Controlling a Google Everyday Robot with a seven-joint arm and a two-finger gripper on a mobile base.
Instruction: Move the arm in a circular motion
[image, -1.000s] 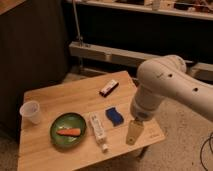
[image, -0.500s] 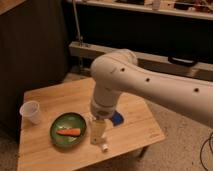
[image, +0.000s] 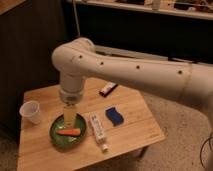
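The arm (image: 130, 70) is a thick glossy white tube with small dark dots. It reaches in from the right edge, bends at a rounded elbow at upper left and drops toward the wooden table (image: 135, 130). Its slim pale tip, the gripper (image: 69, 116), hangs high over the green plate (image: 57, 136), above the orange carrot (image: 68, 132) lying on that plate.
A clear plastic cup (image: 31, 111) stands at the table's left edge. A white tube (image: 98, 131) and a blue sponge (image: 115, 116) lie mid-table, with a dark snack bar (image: 108, 90) farther back. Dark cabinets and a metal rail stand behind the table.
The arm has swept left across the table, from over the right side past the white tube to above the green plate. The objects on the table have stayed put.
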